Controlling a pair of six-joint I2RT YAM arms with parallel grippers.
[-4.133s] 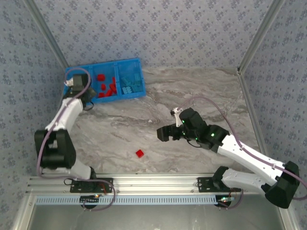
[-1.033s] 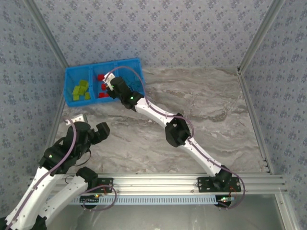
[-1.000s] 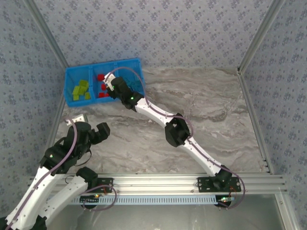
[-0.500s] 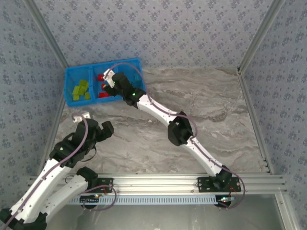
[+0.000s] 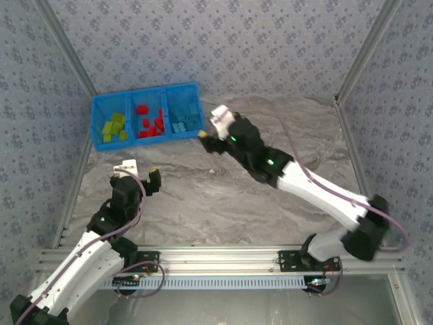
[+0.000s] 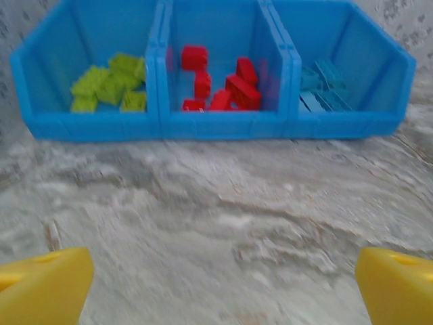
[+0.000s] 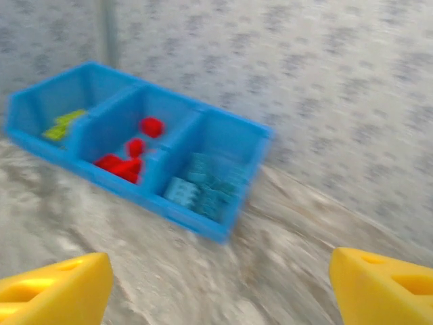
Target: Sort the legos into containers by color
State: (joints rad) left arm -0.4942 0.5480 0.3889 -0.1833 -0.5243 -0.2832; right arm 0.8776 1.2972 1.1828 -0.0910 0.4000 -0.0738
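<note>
The blue bin [image 5: 95, 122] sits at the far left corner of the marbled grey surface [image 5: 298, 128], its three compartments side by side; every one of the legos I can see lies inside it. The lime green bricks [image 5: 113, 128] are heaped in the left compartment; the red bricks [image 5: 150, 124] are scattered in the middle compartment, some near its front wall and one further back; the light blue bricks [image 5: 184, 120] lie in the right compartment, hard to count because they nearly match the plastic around them.

My left pincer [image 5: 135, 175] hangs over the near left part of the surface, well apart from the bin and pointed towards it; its jaws are spread wide with nothing between them. In my left wrist view the yellow fingertips [image 6: 44, 284] sit at the two bottom corners with bare surface between them, and the bin's front wall [image 6: 223, 125] runs across the top.

My right pincer [image 5: 208, 139] is just beside the bin's right end, near its front corner; it is raised well above the surface. Its jaws are also spread wide and hold nothing; in my right wrist view, which is blurred, its yellow fingertips [image 7: 382, 284] flank the bottom edge, and the bin lies up and to the left, seen at an angle.
</note>
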